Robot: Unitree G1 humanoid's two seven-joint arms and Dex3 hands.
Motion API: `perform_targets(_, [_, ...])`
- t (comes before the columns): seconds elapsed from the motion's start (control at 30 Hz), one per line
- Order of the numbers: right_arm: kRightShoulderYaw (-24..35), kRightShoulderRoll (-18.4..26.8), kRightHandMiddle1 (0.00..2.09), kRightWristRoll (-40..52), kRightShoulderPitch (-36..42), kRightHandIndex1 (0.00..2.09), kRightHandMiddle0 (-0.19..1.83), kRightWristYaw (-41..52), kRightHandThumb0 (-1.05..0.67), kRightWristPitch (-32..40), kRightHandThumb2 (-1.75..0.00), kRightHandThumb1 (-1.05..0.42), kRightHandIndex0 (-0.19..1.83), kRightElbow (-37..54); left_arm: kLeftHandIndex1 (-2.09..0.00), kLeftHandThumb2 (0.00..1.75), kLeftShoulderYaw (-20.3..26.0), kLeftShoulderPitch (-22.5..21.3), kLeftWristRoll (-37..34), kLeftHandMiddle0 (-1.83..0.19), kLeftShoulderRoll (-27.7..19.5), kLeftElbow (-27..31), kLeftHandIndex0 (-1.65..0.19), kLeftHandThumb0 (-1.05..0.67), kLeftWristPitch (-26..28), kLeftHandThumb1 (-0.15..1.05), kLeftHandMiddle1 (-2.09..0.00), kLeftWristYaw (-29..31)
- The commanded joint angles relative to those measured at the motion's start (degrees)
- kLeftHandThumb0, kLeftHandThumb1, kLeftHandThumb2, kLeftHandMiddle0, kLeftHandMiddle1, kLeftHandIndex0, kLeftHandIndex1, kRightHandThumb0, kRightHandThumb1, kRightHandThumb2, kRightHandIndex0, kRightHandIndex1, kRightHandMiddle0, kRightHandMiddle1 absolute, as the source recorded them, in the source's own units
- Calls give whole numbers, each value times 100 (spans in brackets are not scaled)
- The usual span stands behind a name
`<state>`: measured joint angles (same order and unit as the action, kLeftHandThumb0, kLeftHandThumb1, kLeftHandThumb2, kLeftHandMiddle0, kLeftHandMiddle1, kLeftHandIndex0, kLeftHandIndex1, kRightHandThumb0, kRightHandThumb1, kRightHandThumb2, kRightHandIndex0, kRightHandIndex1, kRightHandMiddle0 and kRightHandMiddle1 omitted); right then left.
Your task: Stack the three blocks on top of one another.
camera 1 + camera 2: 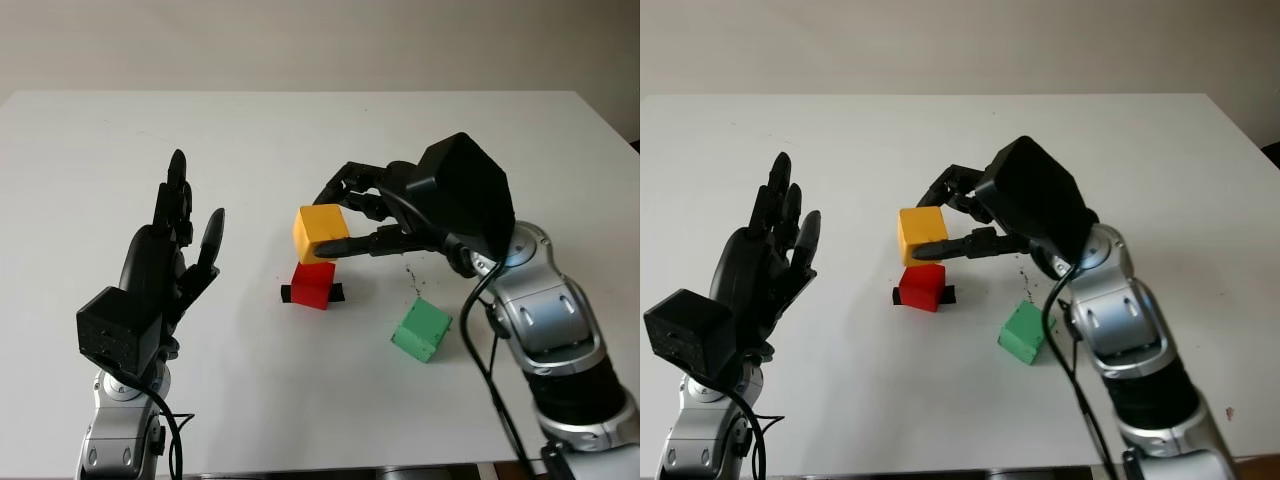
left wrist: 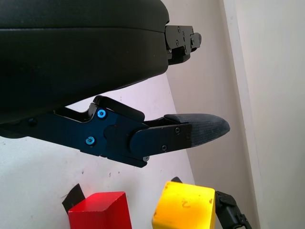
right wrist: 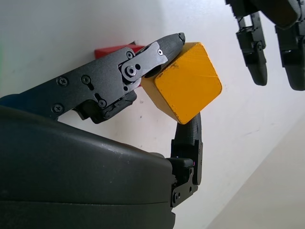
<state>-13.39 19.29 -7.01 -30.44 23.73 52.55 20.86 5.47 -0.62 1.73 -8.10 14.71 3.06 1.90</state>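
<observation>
A flat white table [image 1: 300, 130] runs back to a plain beige wall [image 1: 320, 45]. The black left hand [image 1: 165, 265] stands raised at the left, open. At centre, a small red cube [image 1: 312, 284] sits on black tape; just above it the yellow cube [image 1: 320, 232] hangs tilted, gripped by the black right hand [image 1: 375, 215]. A green cube [image 1: 421, 329] lies further right.

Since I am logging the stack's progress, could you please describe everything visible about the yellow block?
The yellow block is a matte, solid-looking cube with rounded edges and slight scuffs. The right hand grips it between its fingers, tilted, above the red block at mid-table. Whether it touches the red block cannot be told.
</observation>
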Motion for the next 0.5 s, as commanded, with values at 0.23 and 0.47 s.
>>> perform_targets(0.23, [270,-487,164,161,365,2,11,-616,-38,367,-6,-102,16,318,-6,52,-47,52,54,9,64,161,9,-68,-6,105,-6,-77])
perform_targets(0.47, [275,-524,163,250,522,4,11,-776,-38,505,-6,-103,18,518,-5,53,-54,64,33,10,74,193,9,-68,57,105,-5,-82])
